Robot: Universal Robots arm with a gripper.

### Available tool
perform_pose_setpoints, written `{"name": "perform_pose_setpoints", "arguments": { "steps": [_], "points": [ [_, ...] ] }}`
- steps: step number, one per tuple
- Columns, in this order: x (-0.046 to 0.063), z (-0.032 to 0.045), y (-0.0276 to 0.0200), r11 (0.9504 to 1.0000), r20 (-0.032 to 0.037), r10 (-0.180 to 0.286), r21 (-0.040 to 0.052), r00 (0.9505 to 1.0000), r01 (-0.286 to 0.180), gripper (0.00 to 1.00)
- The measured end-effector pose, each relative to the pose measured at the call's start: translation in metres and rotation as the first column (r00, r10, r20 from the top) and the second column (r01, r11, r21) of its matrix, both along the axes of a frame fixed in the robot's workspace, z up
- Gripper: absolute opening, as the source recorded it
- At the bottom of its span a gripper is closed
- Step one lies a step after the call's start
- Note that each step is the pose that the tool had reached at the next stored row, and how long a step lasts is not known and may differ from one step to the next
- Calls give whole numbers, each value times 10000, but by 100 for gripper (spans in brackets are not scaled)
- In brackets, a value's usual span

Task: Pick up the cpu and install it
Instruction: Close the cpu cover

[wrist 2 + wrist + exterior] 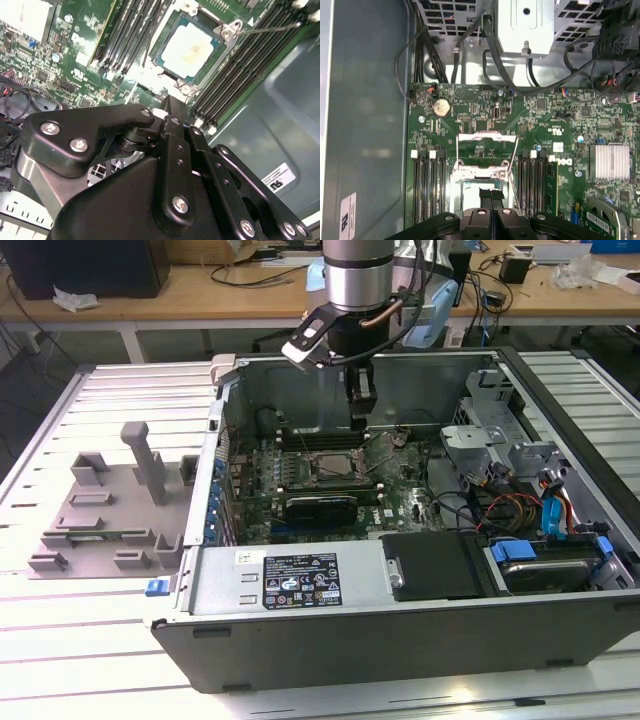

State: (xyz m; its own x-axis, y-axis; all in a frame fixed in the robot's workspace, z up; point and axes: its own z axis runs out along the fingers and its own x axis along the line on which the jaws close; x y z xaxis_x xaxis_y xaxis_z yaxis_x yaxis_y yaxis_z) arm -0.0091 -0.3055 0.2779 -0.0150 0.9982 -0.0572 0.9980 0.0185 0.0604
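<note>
cpu (192, 47) lies flat in the open socket (330, 462) on the motherboard (470, 112), silver top up, green edge showing; looks seated, retention frame not yet closed over it. Gripper (492, 195) hangs just above the socket inside the case (400, 630), fingers (486, 199) pressed together with nothing between them, apart from the cpu. Grey tray (100, 520) sits on the worktop (100, 660) beside the case, well apart from the gripper. Handling guess: cpu is light, thin and stiff, with a slick metal top; its underside and the socket contacts are fragile. Grip by two opposite edges, keep level, no sideways drag, no pressing on the corners
</note>
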Motion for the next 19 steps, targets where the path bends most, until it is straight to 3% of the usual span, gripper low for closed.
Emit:
{"name": "perform_pose_setpoints", "arguments": {
  "steps": [19],
  "points": [
    [416, -4, 0, 10000, 0, -1, 0, 10000, 1, 11]
  ]
}}
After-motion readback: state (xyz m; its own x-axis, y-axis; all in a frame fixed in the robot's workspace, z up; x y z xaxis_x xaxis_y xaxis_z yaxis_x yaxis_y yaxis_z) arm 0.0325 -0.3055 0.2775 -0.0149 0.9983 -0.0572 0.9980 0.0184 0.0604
